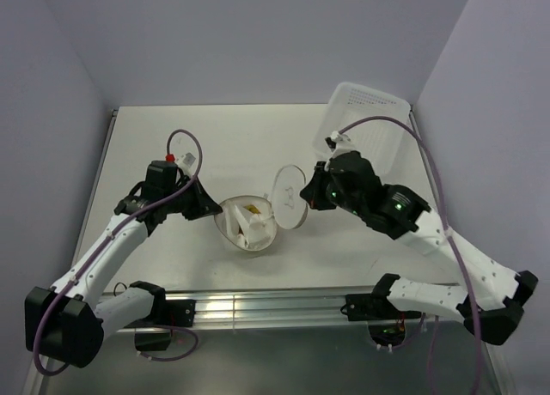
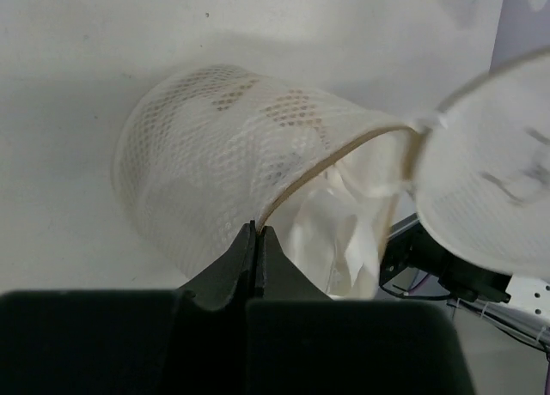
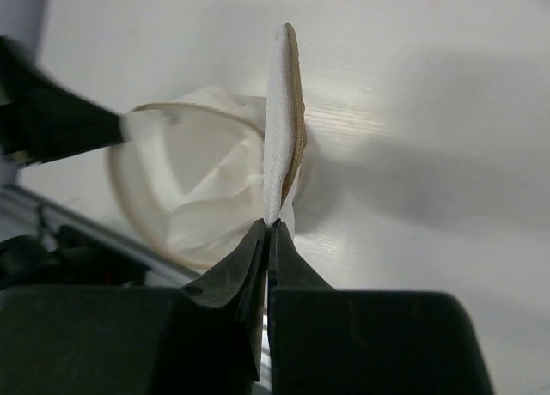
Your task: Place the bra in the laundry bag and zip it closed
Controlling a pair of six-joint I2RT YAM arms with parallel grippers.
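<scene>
The laundry bag (image 1: 234,230) stands upright mid-table, a round whitish mesh pop-up with a brownish rim hoop (image 2: 344,150). The white bra (image 1: 258,229) is crumpled inside it and shows through the mouth (image 2: 331,240) (image 3: 206,206). My left gripper (image 1: 215,210) (image 2: 258,230) is shut on the bag's rim at its left side. The bag's circular lid (image 1: 290,197) (image 2: 490,180) stands up on edge at the right of the mouth. My right gripper (image 1: 308,197) (image 3: 269,226) is shut on the lid's upper edge.
A white rectangular plastic tray (image 1: 369,124) leans at the back right corner, behind the right arm. A metal rail (image 1: 258,307) runs along the near table edge between the arm bases. Grey walls close in the table on three sides.
</scene>
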